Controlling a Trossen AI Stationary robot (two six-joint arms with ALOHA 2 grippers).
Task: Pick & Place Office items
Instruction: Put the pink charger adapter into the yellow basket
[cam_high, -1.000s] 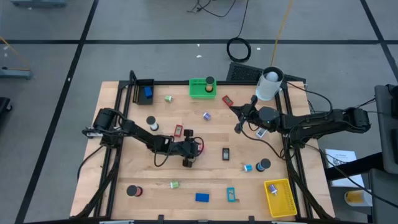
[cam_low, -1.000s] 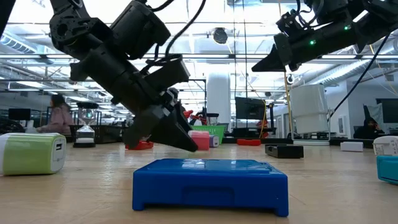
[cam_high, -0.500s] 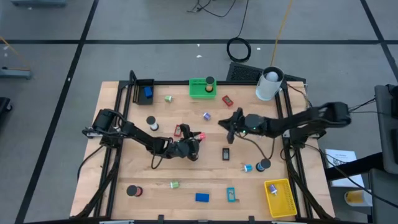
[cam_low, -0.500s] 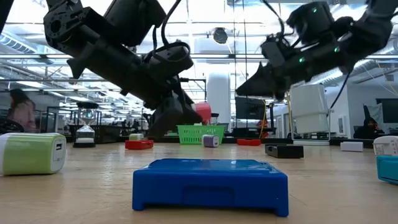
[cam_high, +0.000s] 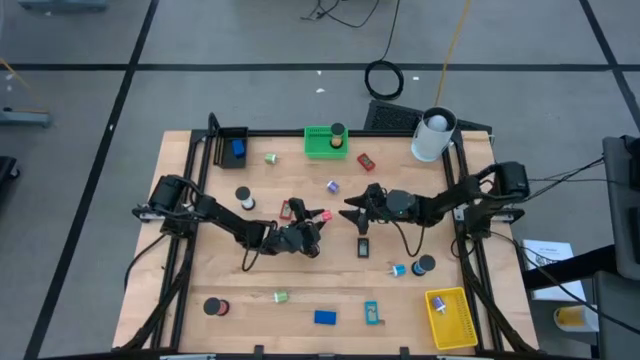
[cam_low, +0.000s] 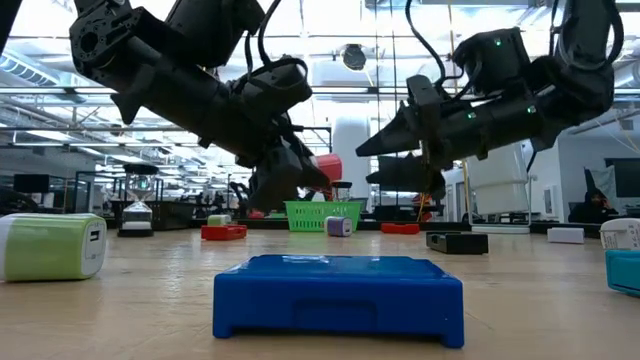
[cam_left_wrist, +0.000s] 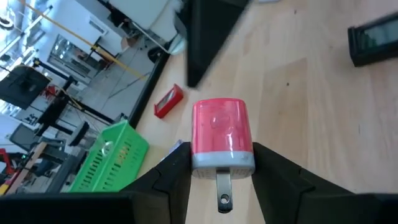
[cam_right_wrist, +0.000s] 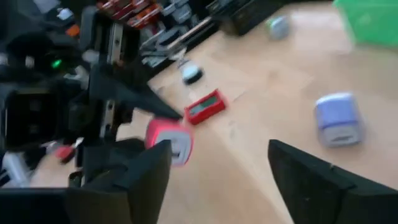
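Observation:
A pink block with a white plug end (cam_left_wrist: 222, 127) hangs above the middle of the table, and my left gripper (cam_high: 318, 221) is shut on it. It also shows in the low view (cam_low: 326, 170) and in the right wrist view (cam_right_wrist: 171, 140). My right gripper (cam_high: 350, 208) stands open just to the right of it, fingers pointing at it, apart from it. Its two fingers (cam_right_wrist: 142, 180) frame the block from a little way off. Other office items lie scattered on the wood. My left gripper pinches the block's white plug end (cam_left_wrist: 222, 163) between its two fingers (cam_left_wrist: 169, 180), one on each side. The metal prong (cam_left_wrist: 222, 186) points back toward the wrist. The fingers come nearly level from the table's left. The block is lifted clear, its pink end sticking out toward my right gripper.
A green bin (cam_high: 322, 142), a black bin (cam_high: 234, 146) and a white cylinder (cam_high: 432, 135) stand along the far edge, a yellow bin (cam_high: 450, 317) at the near right. A red block (cam_high: 288, 210), a black item (cam_high: 363, 247) and a blue block (cam_low: 338, 295) lie nearby.
My left gripper has tipped up from pointing down at the table to nearly level, lifting the pink block clear. My right gripper has come down and toward the table's left, from the far right to just beside the block, has rolled, and has opened.

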